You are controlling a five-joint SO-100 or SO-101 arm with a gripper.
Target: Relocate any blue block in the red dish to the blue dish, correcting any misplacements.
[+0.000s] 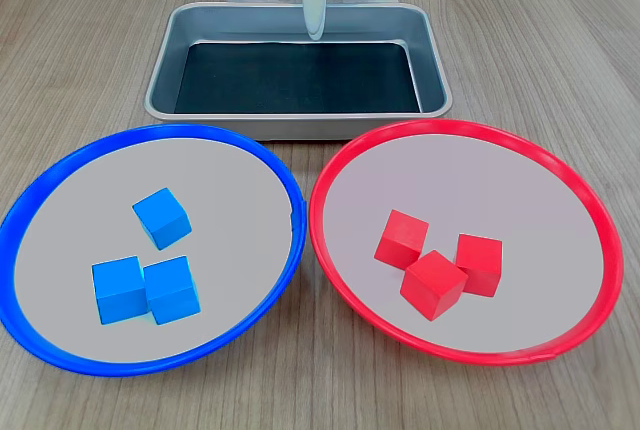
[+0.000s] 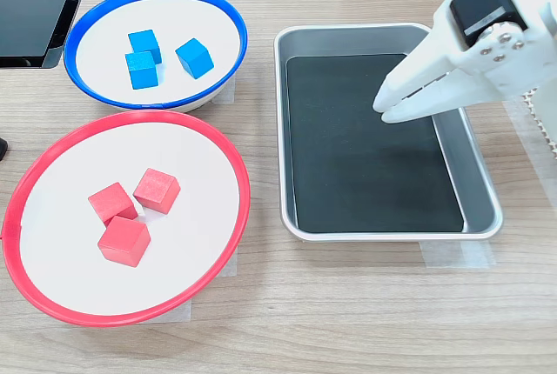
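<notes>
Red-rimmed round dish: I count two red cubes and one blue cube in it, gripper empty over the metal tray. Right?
Not quite. The red-rimmed round dish holds three red cubes and no blue one, as both exterior views show. All three blue cubes are in the blue-rimmed dish. The gripper is empty over the metal tray.

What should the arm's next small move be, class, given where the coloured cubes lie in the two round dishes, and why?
Probably none: hold above the rectangular metal tray. The red-rimmed round dish holds only three red cubes; all three bright-blue cubes already lie in the blue-rimmed round dish. The white gripper, jaws shut, carries nothing.
</notes>
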